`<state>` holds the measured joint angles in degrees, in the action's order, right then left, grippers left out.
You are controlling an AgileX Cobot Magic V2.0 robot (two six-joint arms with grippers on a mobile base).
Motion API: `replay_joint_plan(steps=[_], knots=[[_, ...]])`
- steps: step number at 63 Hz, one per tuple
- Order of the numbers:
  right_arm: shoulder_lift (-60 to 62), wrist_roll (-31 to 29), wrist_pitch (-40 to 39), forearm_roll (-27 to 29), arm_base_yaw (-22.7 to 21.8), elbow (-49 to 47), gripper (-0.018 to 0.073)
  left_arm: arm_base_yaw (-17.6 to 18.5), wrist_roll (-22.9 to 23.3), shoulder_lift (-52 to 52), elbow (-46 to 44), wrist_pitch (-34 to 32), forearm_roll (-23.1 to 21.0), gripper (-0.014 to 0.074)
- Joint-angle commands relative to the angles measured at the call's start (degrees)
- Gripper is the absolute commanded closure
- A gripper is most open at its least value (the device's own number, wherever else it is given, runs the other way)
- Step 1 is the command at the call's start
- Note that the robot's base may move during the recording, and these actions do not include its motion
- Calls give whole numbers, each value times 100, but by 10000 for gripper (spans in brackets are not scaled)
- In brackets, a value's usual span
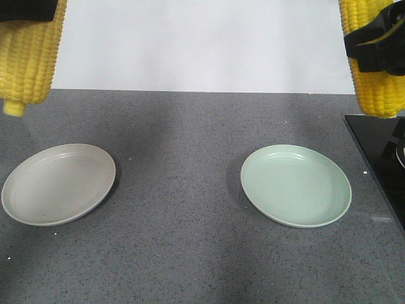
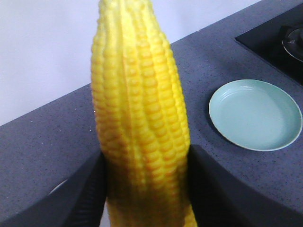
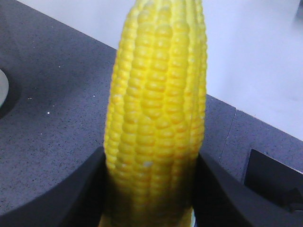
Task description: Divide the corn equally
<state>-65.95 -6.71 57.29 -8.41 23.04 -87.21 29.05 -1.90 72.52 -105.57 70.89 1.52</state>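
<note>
Each gripper holds one bright yellow corn cob high above the grey counter. The left cob hangs at the top left, stub end down, above and behind the beige plate. In the left wrist view my left gripper is shut on this cob, a dark finger pressing each side. The right cob hangs at the top right, clamped by my right gripper, to the right of the pale green plate. From the right wrist, my right gripper is shut on its cob. Both plates hold nothing.
A black cooktop is set into the counter at the right edge, close to the green plate. A white wall runs behind the counter. The beige plate's rim shows at the left edge of the right wrist view.
</note>
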Motion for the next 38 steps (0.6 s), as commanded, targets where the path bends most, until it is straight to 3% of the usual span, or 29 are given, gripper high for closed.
replay_joint_plan(steps=[1,38], knots=[[93,-44,-426,-70,-20,-133,568,19,39,-80,-122,-394,-6,603],[93,-44,-426,-70,-20,-133,568,19,39,-80,-122,-394,-6,603]])
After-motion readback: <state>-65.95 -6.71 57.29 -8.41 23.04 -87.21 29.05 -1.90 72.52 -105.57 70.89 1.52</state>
